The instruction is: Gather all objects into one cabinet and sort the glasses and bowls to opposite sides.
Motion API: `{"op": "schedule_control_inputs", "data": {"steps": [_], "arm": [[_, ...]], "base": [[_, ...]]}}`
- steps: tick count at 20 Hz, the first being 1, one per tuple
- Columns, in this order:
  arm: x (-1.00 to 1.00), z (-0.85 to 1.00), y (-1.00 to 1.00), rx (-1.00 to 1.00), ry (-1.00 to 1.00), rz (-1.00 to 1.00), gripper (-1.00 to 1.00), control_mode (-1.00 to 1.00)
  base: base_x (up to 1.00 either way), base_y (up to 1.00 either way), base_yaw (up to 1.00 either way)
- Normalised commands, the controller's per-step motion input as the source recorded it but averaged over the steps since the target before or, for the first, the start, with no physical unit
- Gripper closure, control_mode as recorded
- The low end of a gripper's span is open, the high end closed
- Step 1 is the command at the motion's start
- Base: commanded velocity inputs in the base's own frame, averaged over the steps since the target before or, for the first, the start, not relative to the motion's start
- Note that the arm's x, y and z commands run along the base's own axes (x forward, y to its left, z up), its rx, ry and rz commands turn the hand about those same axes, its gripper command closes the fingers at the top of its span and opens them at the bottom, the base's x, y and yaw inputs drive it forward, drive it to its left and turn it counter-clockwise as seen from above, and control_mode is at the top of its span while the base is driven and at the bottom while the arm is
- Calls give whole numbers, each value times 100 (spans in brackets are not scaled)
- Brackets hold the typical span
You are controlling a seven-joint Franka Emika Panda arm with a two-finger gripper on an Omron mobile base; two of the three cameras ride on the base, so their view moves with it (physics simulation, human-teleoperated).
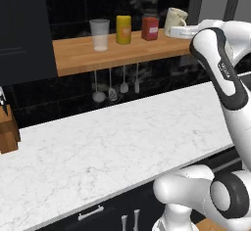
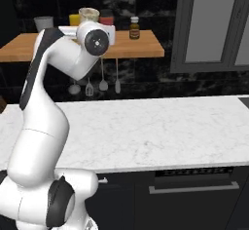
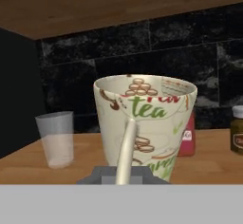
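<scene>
My gripper (image 3: 123, 176) is shut on the handle of the cream cup (image 3: 152, 123), which bears the word "tea". From the left base, the cream cup (image 1: 175, 19) leans tilted over the right end of the wooden shelf (image 1: 78, 54), with the gripper (image 1: 180, 31) just beneath its rim. Also on the shelf stand the clear tumbler (image 1: 100, 34), the yellow jar (image 1: 123, 29) and the red jar (image 1: 150, 28). The brown bottle (image 2: 134, 28) stands further right. The black cabinet (image 1: 24, 29) borders the shelf's left end. The bowls are out of view.
Grey ladles and spoons (image 1: 110, 85) hang under the shelf. A white marble counter (image 1: 112, 142) runs below, with a wooden knife block (image 1: 7, 132) at its left end. Grey-doored wall cabinets (image 2: 209, 24) stand to the right of the shelf.
</scene>
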Motion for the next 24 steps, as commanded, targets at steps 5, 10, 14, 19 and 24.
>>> {"op": "schedule_control_inputs", "data": {"steps": [5,10,14,19,24], "arm": [[-85,-2,-9,-5,0,0,100,-100],[-39,-8,5,-13,1,0,100,-100],[-45,0,0,-9,3,-3,100,-100],[-25,0,4,-12,5,-2,100,-100],[-6,0,6,-6,0,0,100,100]], "base": [[0,0,0],[0,0,0],[0,0,0],[0,0,0],[3,6,0]]}}
